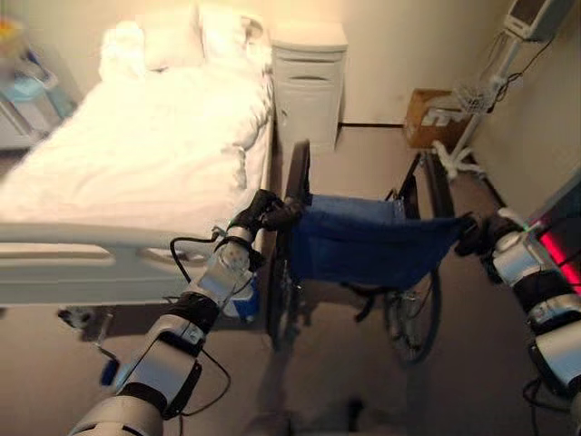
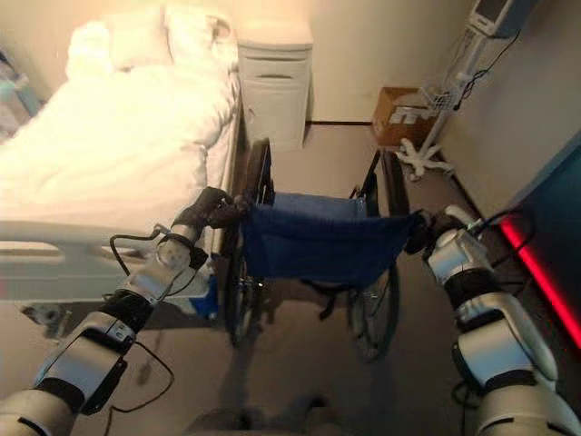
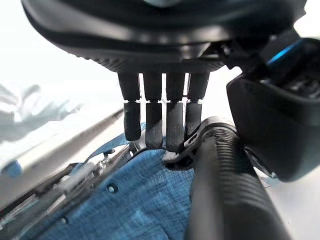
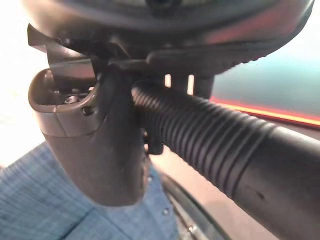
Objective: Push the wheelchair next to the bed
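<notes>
Beside the hospital bed (image 1: pixel 136 145), at its foot end on the robot's right, stands the wheelchair (image 1: pixel 363 245), seen from behind, with its blue fabric backrest (image 1: pixel 372 243) stretched between the two push handles. Its left wheel (image 1: pixel 277 291) sits just beside the bed's white side rail (image 1: pixel 91 238); whether they touch cannot be told.

The left robot hand (image 1: pixel 263 211) is at the left push handle (image 3: pixel 225 185). In the left wrist view its fingers (image 3: pixel 152 125) hang fairly straight along the ribbed black grip, with the thumb on the other side of it, so the grip lies between them in a loose clasp.

The right robot hand (image 2: pixel 425 232) is at the right push handle (image 4: pixel 220 145). In the right wrist view the thumb (image 4: pixel 100 150) wraps over the ribbed grip and the fingers pass behind it, closed round the handle.

Past the bed's head end, a white bedside cabinet (image 1: pixel 309 82) stands against the wall, beside the pillows (image 1: pixel 172 36). Farther right on the floor are a cardboard box (image 1: pixel 431 116) and a wheeled monitor stand (image 1: pixel 481 100). White bedding (image 1: pixel 154 118) covers the mattress.
</notes>
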You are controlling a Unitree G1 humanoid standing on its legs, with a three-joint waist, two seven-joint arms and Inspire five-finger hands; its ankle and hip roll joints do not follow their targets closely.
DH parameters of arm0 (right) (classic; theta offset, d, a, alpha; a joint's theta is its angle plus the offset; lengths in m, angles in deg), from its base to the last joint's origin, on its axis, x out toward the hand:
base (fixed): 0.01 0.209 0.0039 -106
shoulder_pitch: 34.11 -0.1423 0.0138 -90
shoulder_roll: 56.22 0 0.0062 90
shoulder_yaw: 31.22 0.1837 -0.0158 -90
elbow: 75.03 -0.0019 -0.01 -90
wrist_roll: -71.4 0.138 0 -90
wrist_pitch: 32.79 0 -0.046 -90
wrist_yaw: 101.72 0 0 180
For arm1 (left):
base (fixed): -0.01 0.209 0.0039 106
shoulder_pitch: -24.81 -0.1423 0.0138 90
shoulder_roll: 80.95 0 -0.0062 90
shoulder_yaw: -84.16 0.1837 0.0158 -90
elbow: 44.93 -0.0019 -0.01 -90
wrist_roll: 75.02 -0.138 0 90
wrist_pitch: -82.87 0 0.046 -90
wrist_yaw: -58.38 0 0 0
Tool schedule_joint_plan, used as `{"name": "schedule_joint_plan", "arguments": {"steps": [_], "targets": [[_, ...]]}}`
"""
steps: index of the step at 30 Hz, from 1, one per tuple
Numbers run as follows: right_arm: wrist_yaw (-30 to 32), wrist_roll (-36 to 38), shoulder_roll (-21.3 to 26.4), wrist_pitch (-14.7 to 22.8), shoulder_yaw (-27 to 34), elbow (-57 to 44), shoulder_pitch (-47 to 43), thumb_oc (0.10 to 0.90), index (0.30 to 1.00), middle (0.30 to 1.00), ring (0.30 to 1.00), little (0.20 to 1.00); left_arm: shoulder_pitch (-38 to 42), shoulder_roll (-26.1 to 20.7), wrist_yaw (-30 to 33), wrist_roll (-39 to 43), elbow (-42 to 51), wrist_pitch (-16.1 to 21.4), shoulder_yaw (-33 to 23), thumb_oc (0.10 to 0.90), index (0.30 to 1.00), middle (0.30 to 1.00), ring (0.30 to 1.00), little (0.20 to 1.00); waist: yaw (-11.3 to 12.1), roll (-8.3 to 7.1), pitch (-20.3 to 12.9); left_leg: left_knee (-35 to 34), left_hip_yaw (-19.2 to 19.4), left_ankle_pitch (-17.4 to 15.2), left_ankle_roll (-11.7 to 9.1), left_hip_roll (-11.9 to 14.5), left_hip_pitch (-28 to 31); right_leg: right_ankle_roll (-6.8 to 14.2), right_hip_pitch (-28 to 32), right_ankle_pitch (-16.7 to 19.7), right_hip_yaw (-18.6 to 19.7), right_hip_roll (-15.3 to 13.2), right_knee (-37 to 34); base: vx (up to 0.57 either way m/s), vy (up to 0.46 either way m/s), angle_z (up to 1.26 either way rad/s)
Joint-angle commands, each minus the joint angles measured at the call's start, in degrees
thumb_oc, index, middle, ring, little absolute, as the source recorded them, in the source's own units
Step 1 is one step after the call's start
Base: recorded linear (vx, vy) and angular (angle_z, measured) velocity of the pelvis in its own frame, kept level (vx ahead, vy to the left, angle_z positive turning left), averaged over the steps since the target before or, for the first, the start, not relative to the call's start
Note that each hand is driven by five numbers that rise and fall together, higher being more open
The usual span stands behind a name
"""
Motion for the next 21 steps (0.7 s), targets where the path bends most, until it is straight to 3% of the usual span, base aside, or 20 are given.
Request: {"name": "schedule_joint_plan", "arguments": {"steps": [1, 3, 5, 8, 11, 14, 18, 21], "targets": [[-6.79, 1.41, -8.55, 7.6, -4.72, -4.16, 1.22, 0.4, 0.3, 0.3, 0.3, 0.3, -9.64, -0.93, -4.57, -4.22, -5.27, -6.54, 6.27, 0.4, 0.3, 0.3, 0.3, 0.3, 1.06, -1.2, 0.12, -6.39, 3.62, 11.65, -4.41, 8.72, 14.42, -0.28, -6.19, 10.88, -1.3, -1.26, -5.23, 0.4, -0.283, 0.61], [-6.67, 1.82, -8.1, 7.0, -4.48, -4.28, 1.44, 0.4, 0.3, 0.3, 0.3, 0.3, -9.33, -0.47, -3.93, -3.55, -5.57, -6.27, 6.87, 0.4, 0.3, 0.3, 0.3, 0.3, 0.11, -1.33, 0.04, -3.42, 5.98, 16.75, -5.17, 10.67, 12.89, -1.76, -4.05, 10.02, -2.93, -0.64, -6.43, 0.45, -0.278, 0.67], [-5.5, 1.39, -8.1, 7.1, -4.08, -4.58, 3.04, 0.4, 0.3, 0.3, 0.3, 0.3, -9.41, -0.01, -2.83, -2.62, -5.83, -5.17, 6.9, 0.4, 0.3, 0.3, 0.3, 0.3, -0.49, -1.51, 0.03, 0.88, 7.35, 19.52, -4.77, 10.22, 11.03, -3.74, -2.06, 8.78, -4.03, 0.51, -7.33, 0.35, -0.173, 0.42], [-4.31, 1.09, -8.51, 6.95, -3.63, -4.71, 4.17, 0.4, 0.3, 0.3, 0.3, 0.3, -9.94, 0.42, -2.26, -2.71, -5.73, -4.34, 6.22, 0.4, 0.3, 0.3, 0.3, 0.3, 0.25, -1.46, 0.36, 1.42, 6.88, 19.11, -3.77, 7.95, 8.65, -4.49, -0.04, 7.41, -3.65, 1.76, -7.44, 0.31, -0.119, 0.19], [-2.74, 1.37, -9.49, 6.06, -3.42, -4.26, 4.64, 0.4, 0.3, 0.3, 0.3, 0.3, -10.21, 0.35, -2.42, -3.56, -4.12, -4.54, 5.6, 0.4, 0.3, 0.3, 0.3, 0.3, 3.19, -1.01, 1.77, -2.34, 5.48, 16.49, -2.25, 2.91, 2.4, -4.53, 4.43, 5.18, -1.19, 4.11, -8.21, 0.34, -0.076, -0.13], [-2.25, 1.17, -10.47, 4.48, -3.39, -4.59, 4.89, 0.4, 0.3, 0.3, 0.3, 0.3, -10.47, -0.29, -3.21, -3.28, -3.18, -4.93, 5.62, 0.4, 0.3, 0.3, 0.3, 0.3, 5.9, -0.06, 2.63, -7.62, 4.96, 15.03, -2.16, -1.28, -2.29, -4.51, 8.52, 2.98, 0.56, 6.42, -8.78, 0.35, 0.004, -0.28], [-3.12, -0.55, -10.86, 5.45, -2.54, -3.15, 6.11, 0.4, 0.3, 0.3, 0.3, 0.3, -11.04, -1.04, -5.04, -2.71, -3.76, -4.73, 5.86, 0.4, 0.3, 0.3, 0.3, 0.3, 7.37, 1.48, 1.49, -14.2, 6.28, 16.28, -1.82, -2.14, -3.17, -4.45, 11.58, 0.86, 0.76, 8.2, -7.01, 0.42, 0.123, -0.67], [-3.78, -0.98, -10.96, 6.47, -2.46, -2.43, 6.16, 0.4, 0.3, 0.3, 0.3, 0.3, -11.46, -1.21, -5.06, -2.41, -4.28, -4.46, 6.09, 0.4, 0.3, 0.3, 0.3, 0.3, 7.95, 1.6, 0.78, -16.42, 6.16, 17.74, -1.82, -2.1, -3.57, -4.0, 13.1, 0.62, 1.53, 8.47, -5.87, 0.37, 0.195, -0.42]]}}
